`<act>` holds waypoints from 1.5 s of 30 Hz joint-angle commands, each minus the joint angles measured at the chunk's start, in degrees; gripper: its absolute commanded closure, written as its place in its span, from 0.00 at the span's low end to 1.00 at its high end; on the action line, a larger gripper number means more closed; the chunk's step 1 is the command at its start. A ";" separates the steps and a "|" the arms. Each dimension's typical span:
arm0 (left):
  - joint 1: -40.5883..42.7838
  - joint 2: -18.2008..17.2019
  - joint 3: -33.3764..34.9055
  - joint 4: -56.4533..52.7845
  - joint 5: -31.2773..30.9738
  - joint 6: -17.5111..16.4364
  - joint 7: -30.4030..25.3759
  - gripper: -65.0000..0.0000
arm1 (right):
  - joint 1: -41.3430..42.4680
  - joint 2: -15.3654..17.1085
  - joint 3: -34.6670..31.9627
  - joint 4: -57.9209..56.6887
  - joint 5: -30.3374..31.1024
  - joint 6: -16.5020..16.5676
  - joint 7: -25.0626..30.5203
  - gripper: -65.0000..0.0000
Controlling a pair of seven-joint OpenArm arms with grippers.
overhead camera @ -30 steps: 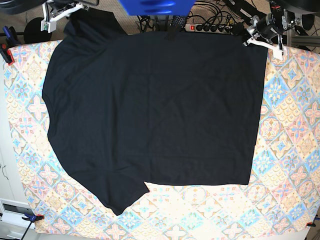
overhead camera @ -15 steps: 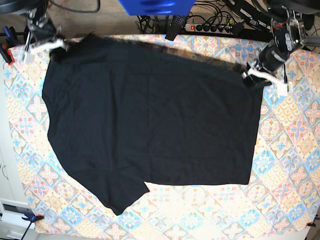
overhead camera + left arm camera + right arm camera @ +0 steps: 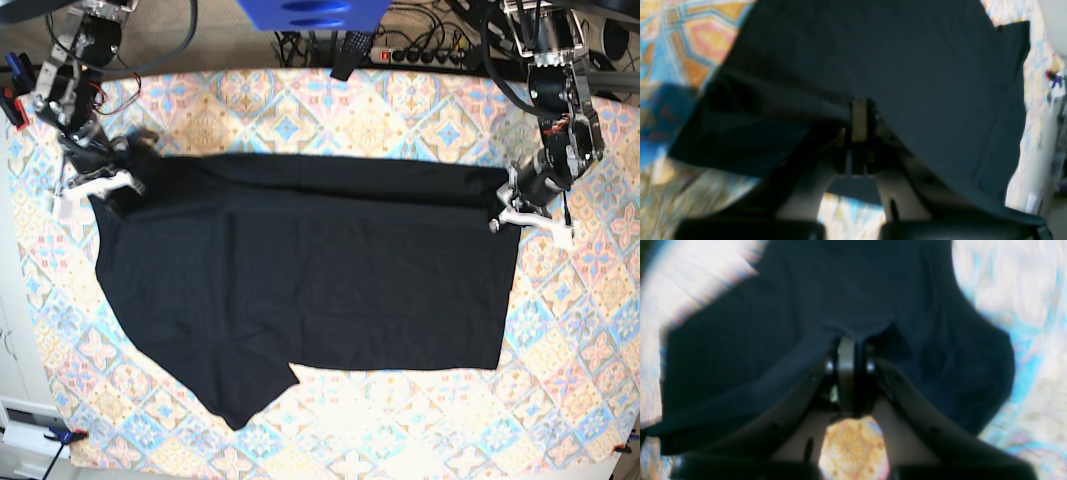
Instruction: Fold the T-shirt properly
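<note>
The black T-shirt [image 3: 300, 280] lies spread on the patterned table cover [image 3: 330, 100], with a sleeve pointing to the near left. Its far edge is lifted and drawn over the body as a fold. My left gripper [image 3: 512, 210], on the right of the base view, is shut on the far right corner of the shirt. In the left wrist view my left gripper [image 3: 859, 115] pinches the black cloth [image 3: 923, 66]. My right gripper [image 3: 108, 182] is shut on the far left corner. In the right wrist view my right gripper [image 3: 851, 350] pinches the cloth [image 3: 846, 290].
A power strip and cables [image 3: 420, 55] lie behind the table's far edge. A blue object [image 3: 310, 12] hangs at top centre. A red clamp [image 3: 12, 105] grips the table's left edge. Bare patterned cover borders the shirt on all sides.
Both grippers have moved toward the near side with the shirt's far edge, from the table's back edge to over the shirt. The far strip of patterned cover is now uncovered.
</note>
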 commanded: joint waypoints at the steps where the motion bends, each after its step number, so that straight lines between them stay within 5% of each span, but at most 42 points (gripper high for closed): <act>1: -2.39 -0.32 0.47 -1.19 -0.82 -0.38 -0.66 0.98 | 1.98 0.60 -0.63 -0.87 1.00 0.34 1.83 0.97; 9: -11.00 1.88 2.50 -9.81 2.26 -0.38 -0.93 0.98 | 10.50 0.60 -1.34 -10.36 1.00 0.34 2.00 0.95; 19: -11.62 2.67 3.64 -13.76 4.55 -0.38 -6.29 0.98 | 16.92 0.60 -1.43 -15.55 1.00 0.34 2.09 0.92; 26: -11.53 2.58 3.29 -13.85 4.55 -0.38 -6.38 0.97 | 17.27 1.66 -5.65 -15.55 0.91 0.34 1.83 0.67; 35: -8.80 2.41 3.20 -11.74 4.11 -0.29 -5.94 0.42 | 13.41 5.53 -8.63 -7.55 0.91 1.05 1.65 0.55; 45: 6.84 1.09 0.74 7.34 -2.22 -0.29 -4.88 0.36 | -2.24 6.49 -2.48 1.59 0.91 4.92 1.65 0.55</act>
